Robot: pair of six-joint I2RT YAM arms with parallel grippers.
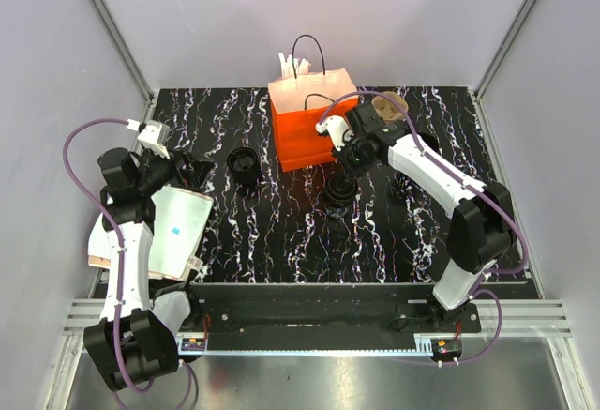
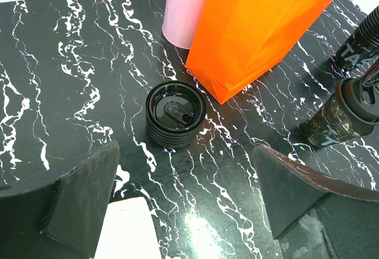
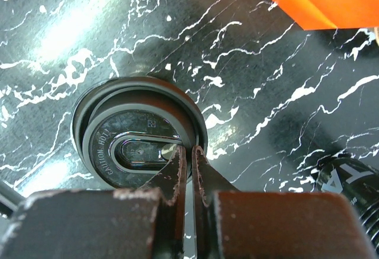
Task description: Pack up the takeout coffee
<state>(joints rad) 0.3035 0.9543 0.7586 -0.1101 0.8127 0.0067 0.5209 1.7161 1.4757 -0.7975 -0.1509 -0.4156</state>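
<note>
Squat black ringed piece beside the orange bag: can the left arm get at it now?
Probably yes: the open left gripper faces the ringed piece, with only bare table between them.

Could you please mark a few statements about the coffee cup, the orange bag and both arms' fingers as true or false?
1. The orange paper bag stands upright on the black marbled table. True.
2. The left fingers grip the squat stack of black ringed lids. False: they are spread open, clear of it.
3. The right fingers are pinched at the lid rim of the small round black takeout coffee cup. True.
4. That cup is already inside the bag. False: it stands on the table in front of it.
</note>
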